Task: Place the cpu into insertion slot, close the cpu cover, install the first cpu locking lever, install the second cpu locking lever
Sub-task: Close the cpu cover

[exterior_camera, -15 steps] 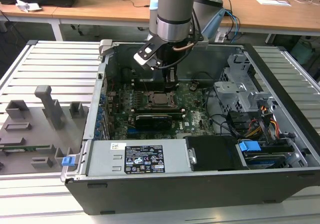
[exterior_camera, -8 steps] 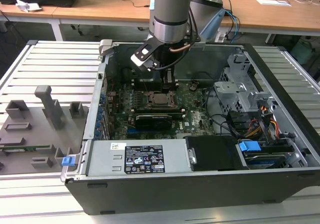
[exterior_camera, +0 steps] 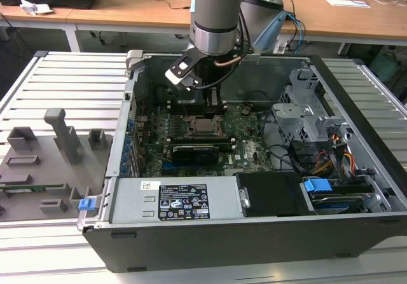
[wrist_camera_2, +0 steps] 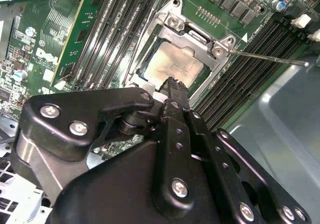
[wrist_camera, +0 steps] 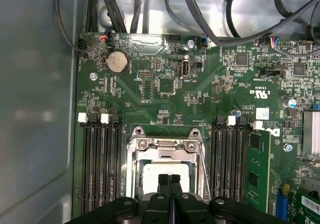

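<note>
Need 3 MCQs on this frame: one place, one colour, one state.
1. The cpu sits: A) in the insertion slot B) on a grey tray outside the case C) on the power supply
2. Motherboard colour: A) blue B) green C) red
3. Gripper fingers: A) spread wide B) shut together C) clamped on a cable

Answers:
1. A: its silvery top shows inside the slot's metal rim.
2. B: the board is green in both wrist views.
3. B: the two fingers touch side by side above the chip.

cpu point(wrist_camera: 155, 171) under cpu cover point(wrist_camera: 167, 145) | memory slots point(wrist_camera: 100, 164) either side of cover | motherboard point(wrist_camera: 150, 83) in computer case point(exterior_camera: 191, 249)
</note>
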`<action>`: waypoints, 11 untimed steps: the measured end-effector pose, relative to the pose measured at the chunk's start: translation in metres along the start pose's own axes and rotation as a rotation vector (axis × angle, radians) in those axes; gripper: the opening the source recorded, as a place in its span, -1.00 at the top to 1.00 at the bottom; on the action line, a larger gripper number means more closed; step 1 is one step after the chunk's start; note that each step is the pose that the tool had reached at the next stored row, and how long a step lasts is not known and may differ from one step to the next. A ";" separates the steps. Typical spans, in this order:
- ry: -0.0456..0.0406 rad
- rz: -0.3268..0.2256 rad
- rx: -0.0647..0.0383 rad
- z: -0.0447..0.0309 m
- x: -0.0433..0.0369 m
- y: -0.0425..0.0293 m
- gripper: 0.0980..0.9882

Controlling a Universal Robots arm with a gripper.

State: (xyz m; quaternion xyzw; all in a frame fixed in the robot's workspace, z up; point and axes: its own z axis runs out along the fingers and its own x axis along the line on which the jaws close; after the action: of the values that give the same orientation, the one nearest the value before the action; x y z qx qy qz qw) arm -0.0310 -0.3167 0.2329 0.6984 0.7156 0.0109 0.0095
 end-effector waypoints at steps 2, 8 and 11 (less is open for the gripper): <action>0.0000 -0.002 0.000 0.0024 0.0000 -0.0027 0.98; 0.0000 -0.006 0.000 0.0077 0.0000 -0.0040 0.98; 0.0000 -0.007 0.000 0.0094 0.0001 -0.0066 0.98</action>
State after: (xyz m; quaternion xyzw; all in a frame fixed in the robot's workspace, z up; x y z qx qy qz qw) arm -0.0373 -0.3167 0.2233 0.6959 0.7180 0.0108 0.0095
